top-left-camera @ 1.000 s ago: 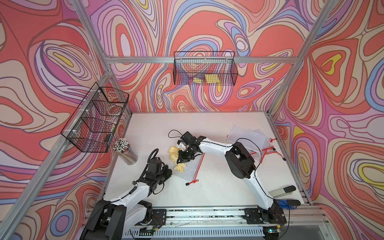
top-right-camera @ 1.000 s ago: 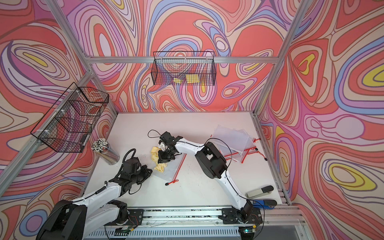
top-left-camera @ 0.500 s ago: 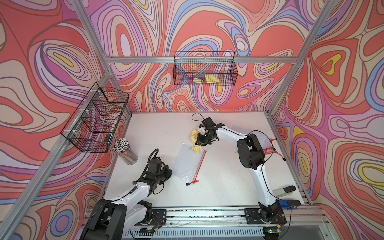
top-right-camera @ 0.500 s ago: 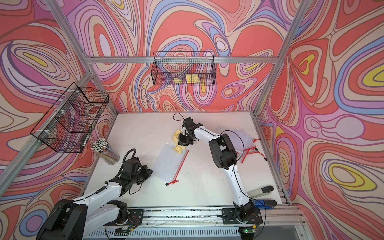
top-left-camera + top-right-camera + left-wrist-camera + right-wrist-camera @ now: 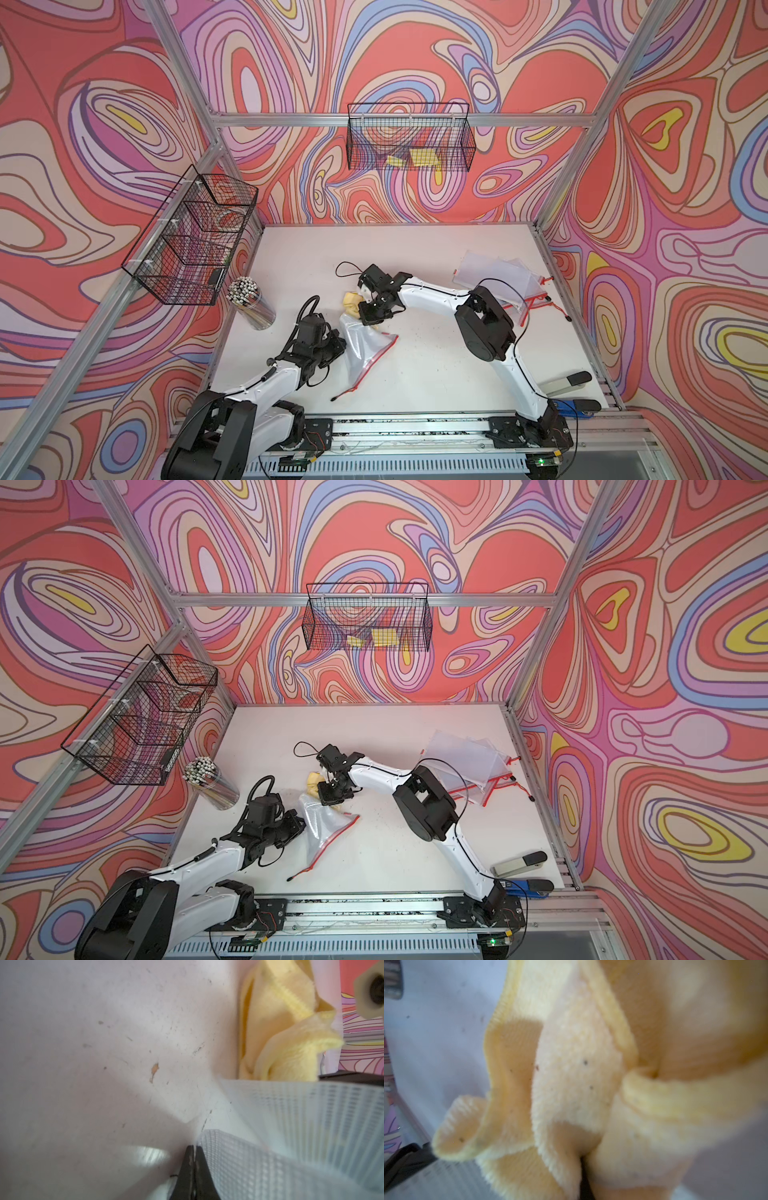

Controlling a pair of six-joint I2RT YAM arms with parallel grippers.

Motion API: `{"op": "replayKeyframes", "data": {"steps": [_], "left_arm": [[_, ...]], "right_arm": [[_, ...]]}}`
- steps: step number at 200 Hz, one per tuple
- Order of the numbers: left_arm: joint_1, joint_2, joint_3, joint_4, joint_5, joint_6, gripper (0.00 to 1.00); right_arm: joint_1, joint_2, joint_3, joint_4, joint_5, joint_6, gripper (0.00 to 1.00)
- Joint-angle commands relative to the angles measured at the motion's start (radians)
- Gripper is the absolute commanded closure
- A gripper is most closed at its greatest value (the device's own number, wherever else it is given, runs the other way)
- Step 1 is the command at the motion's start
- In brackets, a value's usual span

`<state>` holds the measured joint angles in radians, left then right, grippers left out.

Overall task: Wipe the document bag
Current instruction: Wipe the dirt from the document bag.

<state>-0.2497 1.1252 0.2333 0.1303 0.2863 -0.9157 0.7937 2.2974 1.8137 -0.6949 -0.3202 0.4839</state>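
Fluffy yellow cloth [image 5: 571,1084] — bunched, stitched hem; document bag [image 5: 365,349] — translucent, gridded, crumpled

The white table [image 5: 415,245] carries a clear cup of white-tipped sticks [image 5: 249,305] near its left edge and a loose stack of clear red-trimmed pouches [image 5: 498,272] by its right edge. A grey-and-black stapler-like item [image 5: 567,380] lies at the front right corner with a blue object [image 5: 575,404] just beside it, and scattered dark specks [image 5: 419,332] mark the middle of the surface. A black wire basket [image 5: 409,137] hangs on the back wall and holds yellow pieces [image 5: 424,158]; a second, partitioned basket [image 5: 191,237] hangs on the left wall above the cup, its contents indistinct.
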Motion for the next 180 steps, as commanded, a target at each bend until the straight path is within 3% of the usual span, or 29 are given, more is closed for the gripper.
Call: {"op": "replayKeyframes", "data": {"steps": [1,25,51,82,112,180], "left_arm": [[-0.003,-0.013,0.01,-0.037,-0.019,0.017,1.0],[-0.003,-0.02,0.004,-0.039,-0.023,0.018,1.0],[-0.003,-0.003,0.007,-0.028,-0.021,0.018,1.0],[-0.003,0.02,0.011,-0.012,-0.01,0.016,1.0],[-0.003,0.021,0.012,-0.015,-0.013,0.02,1.0],[-0.002,0.022,0.01,-0.015,-0.007,0.02,1.0]], "right_arm": [[-0.112,-0.113,-0.061,-0.079,0.194,0.004,1.0],[-0.127,-0.205,-0.064,-0.094,0.266,-0.021,1.0],[-0.081,-0.214,-0.045,-0.033,0.117,-0.022,1.0],[0.023,-0.121,0.009,-0.005,-0.04,-0.013,1.0],[0.055,-0.059,-0.033,0.076,-0.155,0.037,1.0],[0.02,0.035,-0.072,0.134,-0.157,0.06,1.0]]}}
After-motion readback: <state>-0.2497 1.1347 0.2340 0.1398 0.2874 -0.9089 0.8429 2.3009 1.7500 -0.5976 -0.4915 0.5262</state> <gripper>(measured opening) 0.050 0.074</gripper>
